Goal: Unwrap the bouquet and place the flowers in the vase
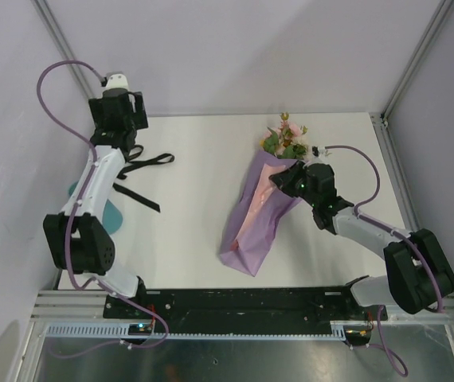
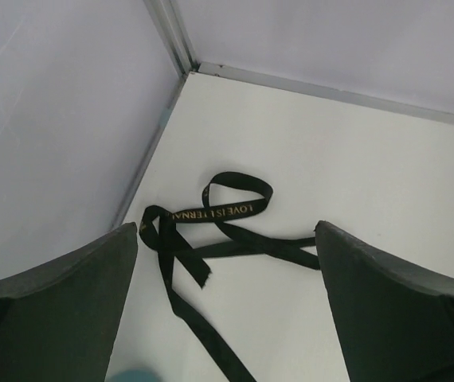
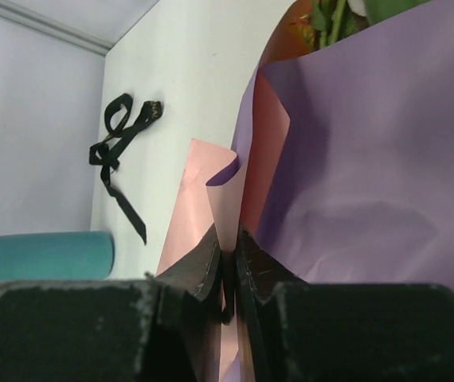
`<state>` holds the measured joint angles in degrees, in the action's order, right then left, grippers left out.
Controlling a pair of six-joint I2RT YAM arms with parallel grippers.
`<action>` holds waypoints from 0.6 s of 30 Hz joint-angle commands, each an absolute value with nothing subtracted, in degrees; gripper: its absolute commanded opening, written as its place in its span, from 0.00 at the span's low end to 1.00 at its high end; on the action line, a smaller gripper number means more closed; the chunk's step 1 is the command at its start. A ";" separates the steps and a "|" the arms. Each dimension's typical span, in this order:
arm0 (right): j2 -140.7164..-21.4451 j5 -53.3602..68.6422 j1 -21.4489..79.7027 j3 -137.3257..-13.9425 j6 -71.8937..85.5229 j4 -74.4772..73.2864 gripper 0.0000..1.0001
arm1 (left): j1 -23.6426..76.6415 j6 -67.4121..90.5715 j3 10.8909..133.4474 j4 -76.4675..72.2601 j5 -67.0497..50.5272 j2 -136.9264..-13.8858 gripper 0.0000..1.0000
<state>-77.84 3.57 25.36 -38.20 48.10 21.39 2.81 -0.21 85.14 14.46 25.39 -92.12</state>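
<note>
The bouquet [image 1: 252, 223] lies on the white table, its purple and pink paper loosened into a cone. The flowers [image 1: 287, 137], pink and cream with green leaves, poke out at its far end. My right gripper [image 1: 281, 180] is shut on an edge of the wrapping paper [image 3: 228, 191], pink inside and purple outside. The untied black ribbon [image 2: 219, 212] lies loose on the table at the far left. My left gripper [image 2: 227, 231] hangs open above the ribbon with nothing between its fingers. The teal vase [image 3: 44, 255] stands at the left, mostly hidden behind the left arm [image 1: 91, 187] in the top view.
Grey walls with metal corner posts [image 1: 61, 41] close in the table on the left, back and right. A black rail [image 1: 235, 306] runs along the near edge between the arm bases.
</note>
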 commanded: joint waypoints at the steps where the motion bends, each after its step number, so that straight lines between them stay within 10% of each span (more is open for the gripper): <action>1: -75.91 3.17 27.20 -38.33 49.51 24.25 0.13 | 2.78 7.56 85.11 19.45 21.91 -81.88 0.99; 18: -93.77 5.76 32.96 -50.12 50.86 39.20 0.29 | 7.68 16.86 46.44 27.50 -9.51 -43.48 1.00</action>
<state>-88.07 5.04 31.66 -44.23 51.07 30.83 6.90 16.05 54.19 25.34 -4.67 -46.04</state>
